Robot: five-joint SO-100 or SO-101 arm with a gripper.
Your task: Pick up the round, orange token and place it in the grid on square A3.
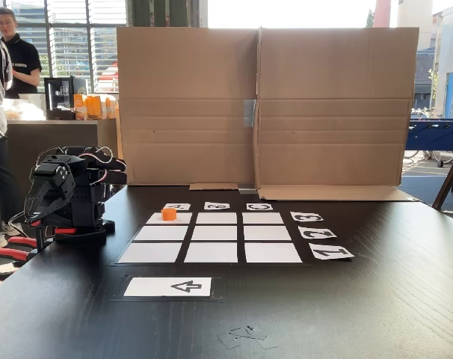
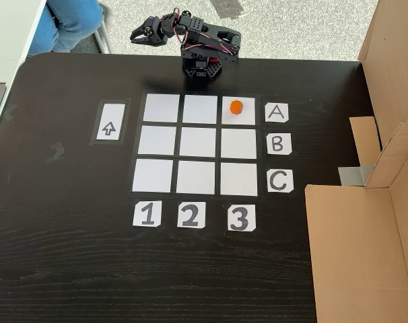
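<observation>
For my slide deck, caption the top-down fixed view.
Orange token resting on square A3 of the grid, arm folded behind, gripper away from the board.

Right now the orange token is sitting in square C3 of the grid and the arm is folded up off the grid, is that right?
Not quite. The token sits in square A3, the corner cell in line with the A card and the 3 card, not in C3. The fixed view from above shows this. The rest holds: the arm is folded up beside the grid, gripper clear of it.
</observation>
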